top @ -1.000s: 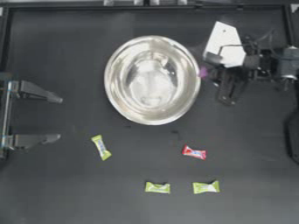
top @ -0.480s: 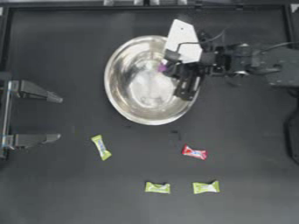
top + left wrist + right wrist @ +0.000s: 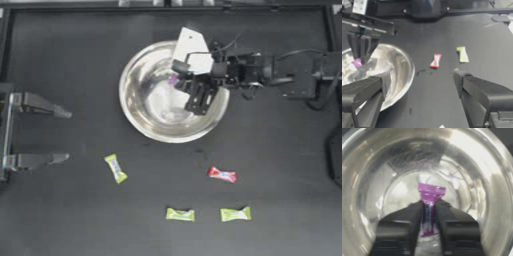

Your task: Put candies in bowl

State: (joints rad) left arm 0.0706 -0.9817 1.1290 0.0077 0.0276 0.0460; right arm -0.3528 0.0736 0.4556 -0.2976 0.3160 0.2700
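The right gripper [image 3: 189, 90] reached in from the right side of the dark table [image 3: 67, 220] and hung over the big round shiny silver metal bowl [image 3: 137, 112]. Its two dark jaws were squeezed tight on the small purple wrapped candy [image 3: 429, 195], which stuck up between them with one twisted end fanned out above the tips. In the right wrist view the right gripper [image 3: 429, 214] pointed down into the bowl [image 3: 482, 178], and the shiny inside filled almost the whole view. From above, a bit of the purple candy [image 3: 174, 79] showed beside the jaws, over the bowl's inside. The left gripper [image 3: 63, 135] sat far off at the left edge of the table, with its jaws spread wide and nothing in them. Four more candies lay on the table below the bowl. A lime-green wrapped candy [image 3: 115, 168] lay closest to the left side. The red and white wrapped candy [image 3: 222, 174] lay on the right, nearer the bowl. Two other lime-green wrapped candies sat near the bottom edge, one [image 3: 180, 214] beside the other [image 3: 235, 214], a little apart. The left wrist view showed the bowl [image 3: 407, 72] past its own open jaws.
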